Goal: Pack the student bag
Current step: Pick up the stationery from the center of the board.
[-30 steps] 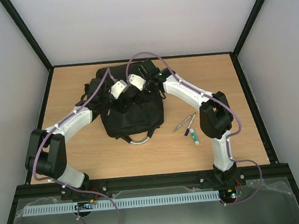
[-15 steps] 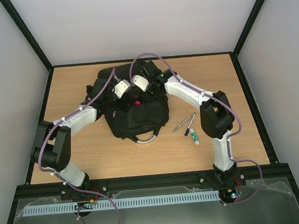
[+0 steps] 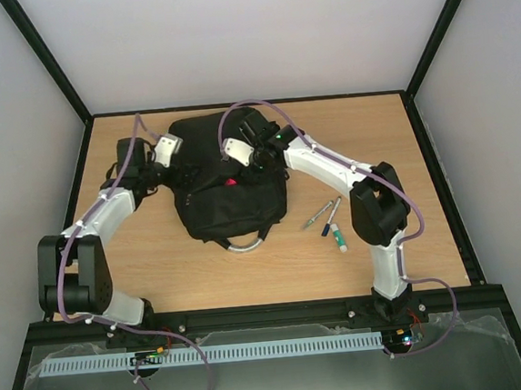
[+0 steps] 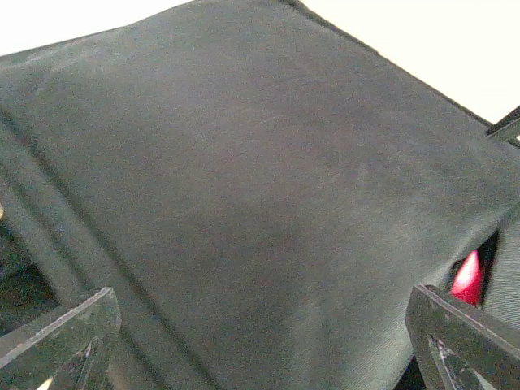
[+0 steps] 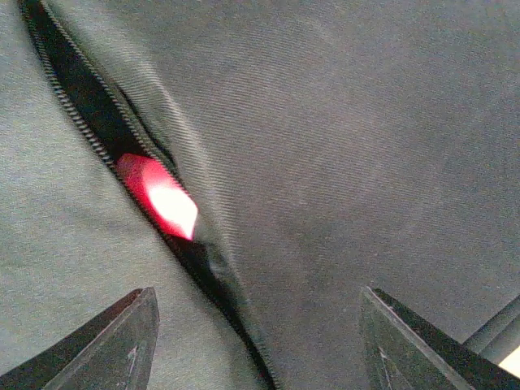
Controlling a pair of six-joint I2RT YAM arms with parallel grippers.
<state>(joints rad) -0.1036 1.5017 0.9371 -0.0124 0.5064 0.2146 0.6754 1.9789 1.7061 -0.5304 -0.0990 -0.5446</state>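
The student bag (image 3: 233, 193) lies flat on the worktop (image 3: 157, 259), its grey handle (image 3: 245, 245) toward the arms. Soft and floppy, it would likely sag and slide; the grey handle or a zip edge seems the firmest hold. The left hand (image 4: 260, 329) hovers wide open and empty over the bag's left side; the right hand (image 5: 260, 333), fingers apart, holds nothing above the bag's zip slot (image 5: 77, 114), where something red (image 5: 158, 195) shows

Three pens (image 3: 332, 216) on wooden table (image 3: 404, 164)
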